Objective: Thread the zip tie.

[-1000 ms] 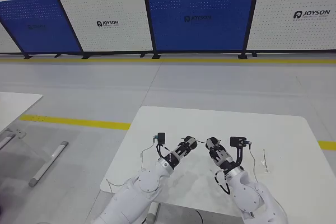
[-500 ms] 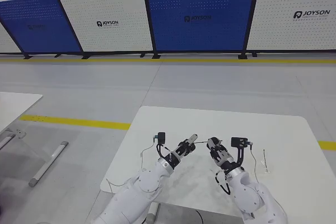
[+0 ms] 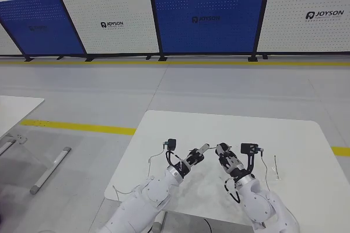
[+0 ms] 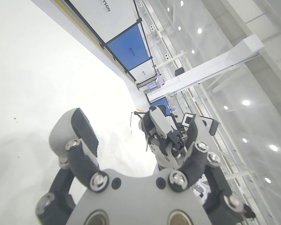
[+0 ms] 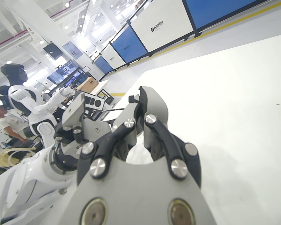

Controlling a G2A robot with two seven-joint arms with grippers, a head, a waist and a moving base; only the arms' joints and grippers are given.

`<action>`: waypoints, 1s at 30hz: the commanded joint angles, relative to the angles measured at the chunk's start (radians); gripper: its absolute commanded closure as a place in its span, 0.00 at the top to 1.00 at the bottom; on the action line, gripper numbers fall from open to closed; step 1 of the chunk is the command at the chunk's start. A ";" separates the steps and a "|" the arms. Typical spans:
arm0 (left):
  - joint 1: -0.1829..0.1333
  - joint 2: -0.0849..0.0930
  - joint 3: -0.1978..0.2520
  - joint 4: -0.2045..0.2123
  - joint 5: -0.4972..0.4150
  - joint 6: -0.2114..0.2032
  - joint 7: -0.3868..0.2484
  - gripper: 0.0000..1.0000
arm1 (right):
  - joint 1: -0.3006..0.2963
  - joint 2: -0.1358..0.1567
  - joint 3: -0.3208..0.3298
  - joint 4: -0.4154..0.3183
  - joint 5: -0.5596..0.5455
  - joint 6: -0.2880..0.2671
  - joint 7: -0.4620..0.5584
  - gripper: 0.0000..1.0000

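Observation:
A thin black zip tie [image 5: 114,110] sticks out sideways from my right gripper [image 5: 140,97], which is shut on it near its head. In the top view the tie [image 3: 209,149] spans the small gap between both grippers above the white table [image 3: 251,128]. My left gripper [image 4: 135,120] faces the right gripper [image 4: 159,132] from close by. Its fingers [image 4: 83,129] are spread wide open with nothing between them. From above, the left gripper [image 3: 198,154] sits just left of the right gripper [image 3: 221,152].
A second black zip tie [image 3: 275,165] lies flat on the table to the right of the right arm, also seen as the spare tie [image 4: 131,124] past the left fingers. The table's near edge runs close under both arms.
The left gripper's fingers have spread apart and it has shifted slightly toward the right gripper. The right gripper has stayed put with the tie.

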 commanded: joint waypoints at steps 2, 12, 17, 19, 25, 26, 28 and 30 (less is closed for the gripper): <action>-0.002 -0.001 0.000 0.003 -0.002 0.000 0.000 0.00 | -0.001 0.000 -0.002 -0.003 -0.003 -0.001 0.000 0.00; -0.008 -0.004 0.002 0.010 0.001 0.000 -0.008 0.00 | -0.004 0.002 -0.002 -0.016 -0.008 0.001 -0.002 0.00; -0.008 -0.005 0.002 0.010 0.008 0.000 -0.008 0.00 | -0.004 0.002 -0.002 -0.019 -0.013 0.003 -0.002 0.00; -0.008 -0.005 0.002 0.009 0.009 0.000 -0.012 0.00 | -0.005 0.003 -0.002 -0.019 -0.014 0.002 0.000 0.00; -0.002 -0.004 -0.003 -0.007 0.004 0.000 -0.024 0.00 | 0.002 0.003 -0.008 -0.018 -0.014 0.010 0.021 0.00; 0.001 -0.004 -0.005 -0.011 0.004 0.000 -0.027 0.00 | 0.004 0.002 -0.009 -0.016 -0.014 0.012 0.023 0.00; 0.005 -0.003 -0.008 -0.017 0.004 0.000 -0.032 0.00 | 0.007 0.002 -0.011 -0.013 -0.014 0.015 0.028 0.00; 0.008 -0.002 -0.012 -0.023 0.004 0.000 -0.036 0.00 | 0.010 0.002 -0.014 -0.010 -0.014 0.018 0.031 0.00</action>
